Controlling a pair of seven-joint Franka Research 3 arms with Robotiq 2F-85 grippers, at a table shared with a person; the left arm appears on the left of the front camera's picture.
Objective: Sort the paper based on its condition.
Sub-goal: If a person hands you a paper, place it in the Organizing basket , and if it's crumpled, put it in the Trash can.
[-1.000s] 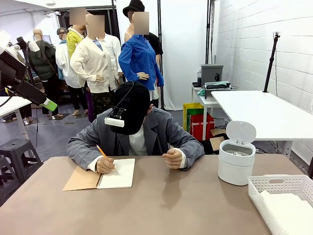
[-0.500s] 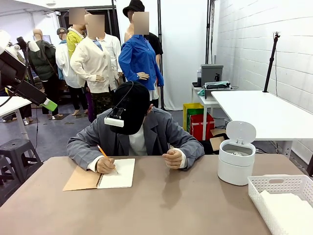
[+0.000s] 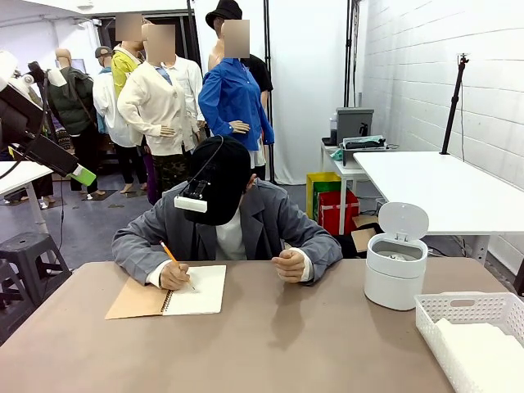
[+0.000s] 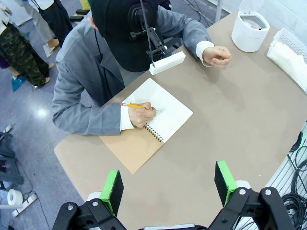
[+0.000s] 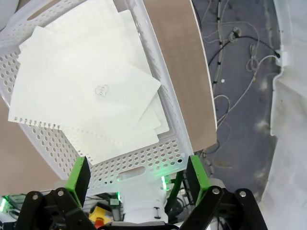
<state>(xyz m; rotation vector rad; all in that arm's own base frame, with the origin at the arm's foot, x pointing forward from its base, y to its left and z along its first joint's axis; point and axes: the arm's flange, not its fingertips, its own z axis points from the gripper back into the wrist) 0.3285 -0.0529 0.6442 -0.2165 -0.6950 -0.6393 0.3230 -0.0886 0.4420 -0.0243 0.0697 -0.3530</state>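
Several sheets of paper (image 5: 86, 86) lie stacked in the white perforated basket (image 5: 158, 153); the top sheet carries a small doodle. My right gripper (image 5: 138, 177) hangs open above the basket's near end, holding nothing. The basket (image 3: 458, 315) with the paper (image 3: 483, 352) stands at the table's front right. My left gripper (image 4: 169, 184) is open and empty, high above the table's left side, and it is seen raised at the far left (image 3: 75, 169). Below it a person writes with a pencil (image 4: 136, 106) on a page of the spiral notebook (image 4: 165, 117).
A white lidded bin (image 3: 395, 266) with its lid up stands on the right, behind the basket. The person's other hand (image 3: 288, 264) rests as a fist at mid-table. Cables lie on the floor (image 5: 240, 96) past the table's right edge.
The person's writing hand has shifted slightly on the notebook page. Neither arm has moved.
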